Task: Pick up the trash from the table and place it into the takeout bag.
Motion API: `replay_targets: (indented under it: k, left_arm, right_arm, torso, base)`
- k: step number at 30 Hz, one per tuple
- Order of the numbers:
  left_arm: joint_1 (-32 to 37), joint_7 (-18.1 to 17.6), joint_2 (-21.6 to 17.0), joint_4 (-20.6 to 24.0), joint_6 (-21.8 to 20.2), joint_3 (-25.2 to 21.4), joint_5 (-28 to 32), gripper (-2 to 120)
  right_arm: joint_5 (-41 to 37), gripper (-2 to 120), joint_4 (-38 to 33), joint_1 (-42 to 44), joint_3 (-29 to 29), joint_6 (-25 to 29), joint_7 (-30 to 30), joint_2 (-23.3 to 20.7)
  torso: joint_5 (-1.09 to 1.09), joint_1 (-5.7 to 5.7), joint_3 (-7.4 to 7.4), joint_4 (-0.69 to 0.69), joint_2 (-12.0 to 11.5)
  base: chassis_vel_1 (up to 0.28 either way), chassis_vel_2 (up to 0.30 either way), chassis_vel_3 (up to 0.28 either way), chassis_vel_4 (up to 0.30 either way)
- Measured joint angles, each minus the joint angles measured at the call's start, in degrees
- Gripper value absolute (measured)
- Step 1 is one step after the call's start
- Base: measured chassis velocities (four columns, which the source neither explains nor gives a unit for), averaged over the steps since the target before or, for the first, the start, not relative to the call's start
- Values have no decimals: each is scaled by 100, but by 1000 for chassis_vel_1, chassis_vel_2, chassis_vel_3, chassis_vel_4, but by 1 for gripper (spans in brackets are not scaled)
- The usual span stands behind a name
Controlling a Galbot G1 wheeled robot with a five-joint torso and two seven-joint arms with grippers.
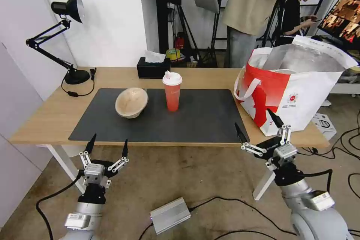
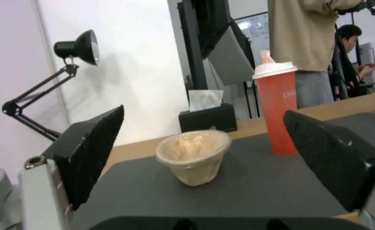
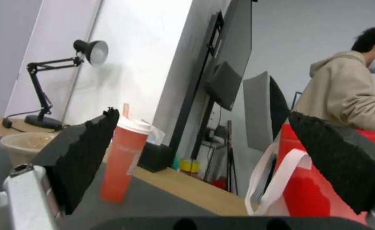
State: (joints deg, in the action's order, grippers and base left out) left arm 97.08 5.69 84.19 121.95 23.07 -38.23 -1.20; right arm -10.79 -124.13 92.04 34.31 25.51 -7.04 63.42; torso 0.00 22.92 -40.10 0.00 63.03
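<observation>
On the dark grey mat point(image 1: 195, 120) of the light-wood table point(image 1: 45, 120), a beige pulp bowl point(image 1: 131, 102) point(image 2: 193, 156) sits upright at the left. A tall red drink cup point(image 1: 172, 92) point(image 2: 277, 108) point(image 3: 121, 159) with a white lid stands upright mid-mat. The red-and-white takeout bag point(image 1: 296, 86) point(image 3: 307, 179) stands open at the table's right end, showing its foil lining. My left gripper point(image 1: 109, 140) hangs open in front of the table's front edge, facing the bowl. My right gripper point(image 1: 253, 119) is open at the front edge, just left of the bag.
A black tissue box point(image 1: 152, 68) sits at the table's back edge, and a black desk lamp point(image 1: 69, 37) stands at the back left corner. A person stands behind the table. On the floor lie a silver box point(image 1: 170, 215) and cables point(image 1: 348, 138).
</observation>
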Motion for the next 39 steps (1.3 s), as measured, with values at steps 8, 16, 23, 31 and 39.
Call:
replay_targets:
  k: [8, 16, 23, 31, 39]
  left_arm:
    - [-13, -1, -6, -66, 0, -7, 6, 100]
    - [-42, -3, -18, -98, 0, -18, 15, 100]
    - [-65, -4, -6, -106, -2, -15, 15, 100]
    - [-24, -5, 47, -99, -1, -12, -7, 100]
    - [12, -5, 134, -70, 20, -18, -55, 100]
  right_arm:
    - [111, 100, 79, 32, -75, 62, -57, 154]
    - [169, 100, 240, 171, -92, 233, -150, 250]
    - [195, 100, 387, 186, -163, 321, -180, 313]
    - [222, 100, 520, 158, -261, 377, -198, 360]
    - [213, 100, 576, 92, -279, 379, -198, 309]
  torso:
    - [0, 0, 0, 0, 0]
    - [0, 0, 0, 0, 0]
    - [0, 0, 0, 0, 0]
    - [0, 0, 0, 0, 0]
    - [0, 0, 0, 0, 0]
  base:
    - [0, 0, 0, 0]
    - [0, 0, 0, 0]
    - [0, 0, 0, 0]
    - [0, 0, 0, 0]
    - [0, 0, 0, 0]
